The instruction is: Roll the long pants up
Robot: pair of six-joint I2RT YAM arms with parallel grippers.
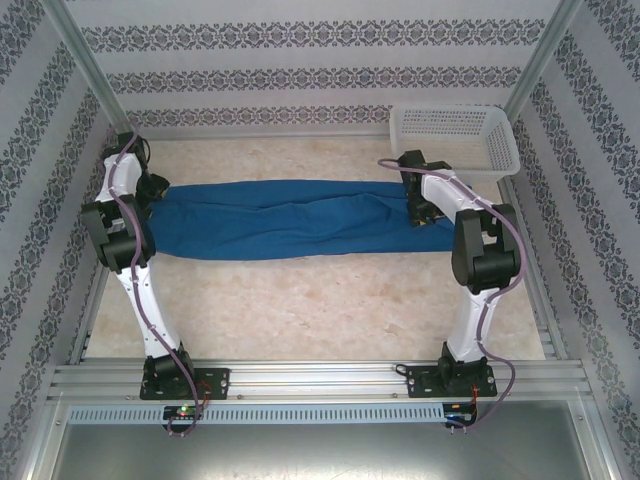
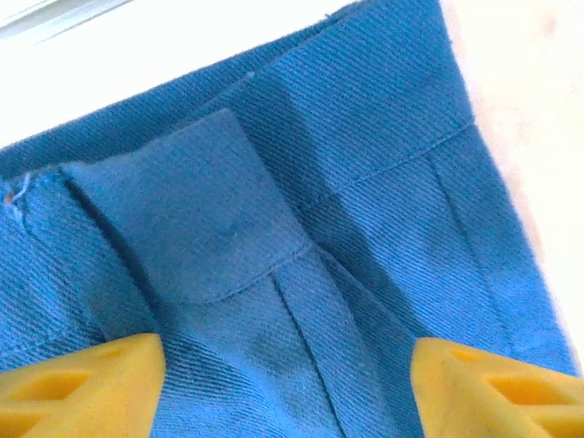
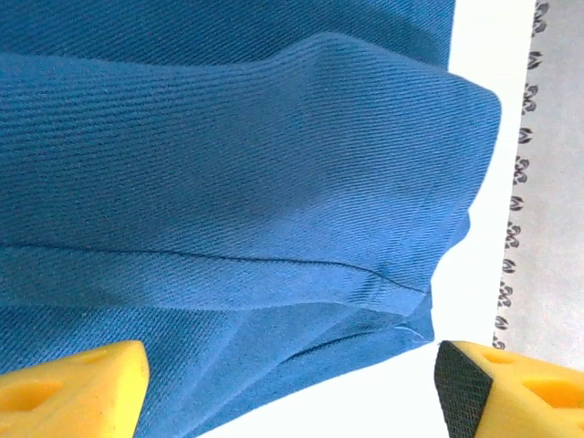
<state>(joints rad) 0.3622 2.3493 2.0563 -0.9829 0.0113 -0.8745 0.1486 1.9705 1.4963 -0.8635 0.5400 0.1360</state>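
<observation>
**Two ends of the long pants [image 1: 300, 220], one gripper over each**

We see the long pants lying flat across the middle of the table [image 1: 300, 310], running from 9 o'clock to 3 o'clock in the top view. They are plain royal blue, with soft creases along the legs. Close up, the cloth is a fine twill. The left wrist view shows stitched seams and a rounded flap lying on it. The right wrist view shows a bulging fold, one seam, and the fabric's edge against pale tabletop.

At 6 o'clock an aluminium rail [image 1: 320, 375] carries both arm bases, with bare beige tabletop between it and the pants. A white basket [image 1: 455, 135] stands at 1 o'clock, apart from the cloth, behind the right arm. Patterned wall [image 1: 300, 40] closes the far side.

The left arm leans far left, its wrist bent down over the 9 o'clock end. The left gripper [image 2: 287, 365] has its yellow fingers [image 2: 82, 388] spread wide, with cloth between them. The right arm, elbow high, reaches down over the 3 o'clock end. The right gripper [image 3: 292, 365] is likewise spread, one finger over the cloth and the other just past its edge. We cannot tell whether any fingertip touches the fabric.
</observation>
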